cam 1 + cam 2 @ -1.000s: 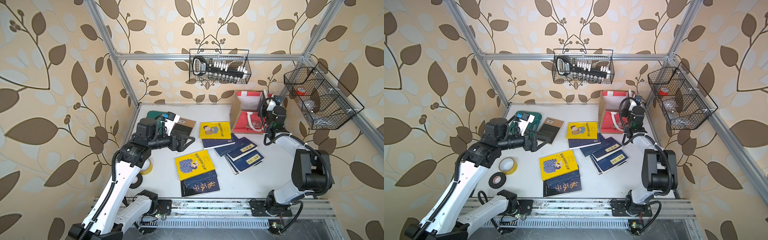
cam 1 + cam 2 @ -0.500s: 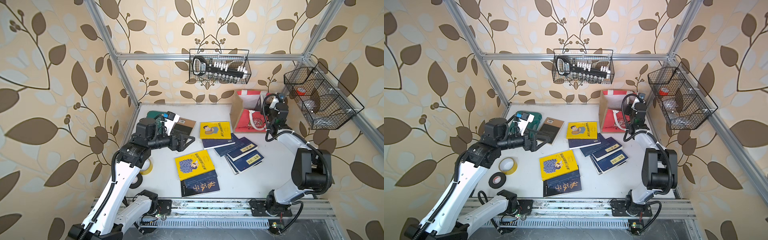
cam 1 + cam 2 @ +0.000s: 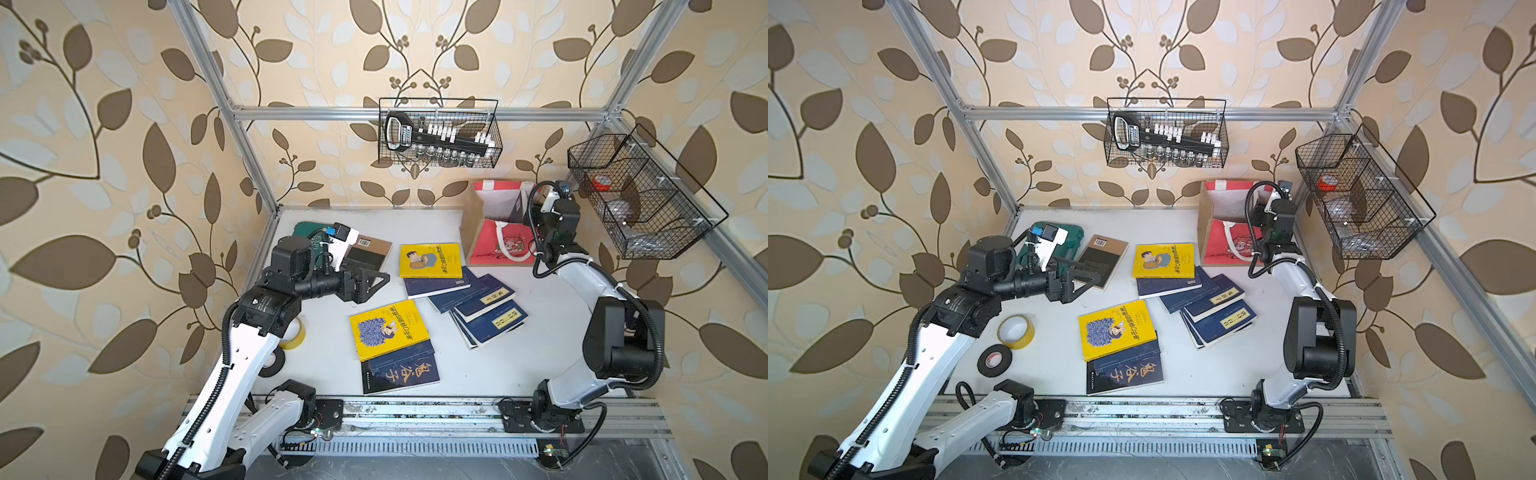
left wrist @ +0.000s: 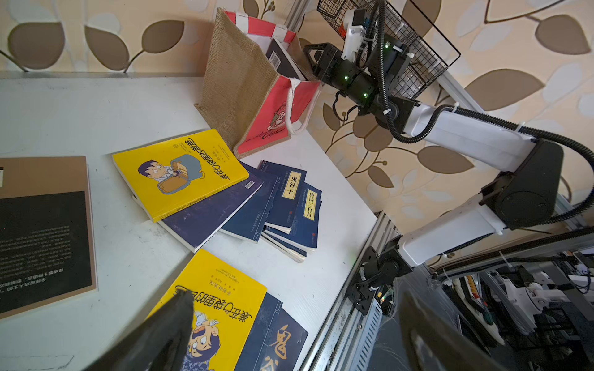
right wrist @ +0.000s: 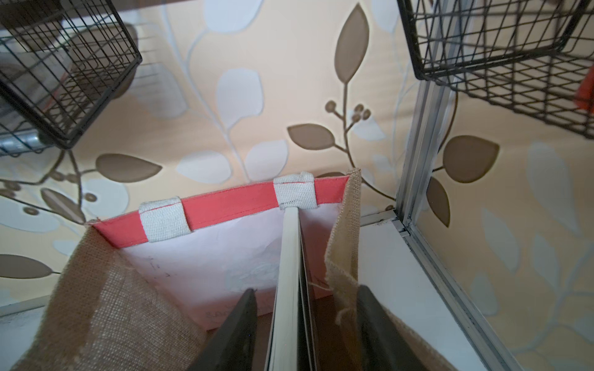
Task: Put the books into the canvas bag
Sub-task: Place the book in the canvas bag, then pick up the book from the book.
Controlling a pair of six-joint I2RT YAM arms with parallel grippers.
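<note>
The right gripper (image 5: 307,289) is at the top of the bag (image 3: 471,232). The bag stands at the far right corner of the table (image 3: 540,353). The gripper's two fingers (image 5: 238,327) are partly apart. One book (image 5: 289,257) stands on its edge inside the bag, between the fingers and close to one jute side. There is a gap on each side of the book, so the fingers do not seem to touch it. The view is very close, so I cannot be sure.

The left gripper (image 3: 372,286) is wide open and holds nothing. It hangs over the table by a brown and black book (image 3: 368,255).

The other books lie flat on the table. A yellow book (image 3: 430,259) lies on a navy book (image 3: 432,286), near the front of the bag. A fan of navy books (image 3: 486,309) lies beside them. A second yellow book (image 3: 388,330) lies partly on a dark book (image 3: 401,372) near the front edge.
</note>
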